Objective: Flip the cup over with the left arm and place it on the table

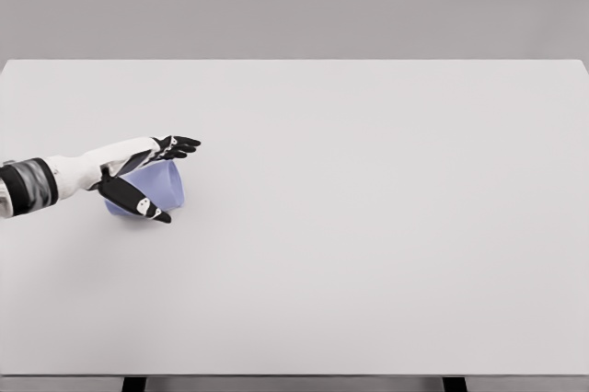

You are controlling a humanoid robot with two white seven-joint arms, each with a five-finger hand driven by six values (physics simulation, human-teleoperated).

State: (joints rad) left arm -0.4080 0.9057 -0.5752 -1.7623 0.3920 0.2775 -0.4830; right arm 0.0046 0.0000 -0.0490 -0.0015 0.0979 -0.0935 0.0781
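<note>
White table (368, 226) fills the view; near its left edge the left hand (145, 176) wraps the pale blue cup (158, 188), thumb below, fingers above. Grasping seems underway; next comes lifting and turning it.

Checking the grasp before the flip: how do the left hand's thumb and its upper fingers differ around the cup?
The thumb crosses the near side of the cup, pointing down and right; the upper fingers stretch over its far top, pointing right. The thumb overlaps the blue wall; the fingertips reach past it. Both are black and bracket the cup. Contact by the left hand can't be confirmed.
</note>
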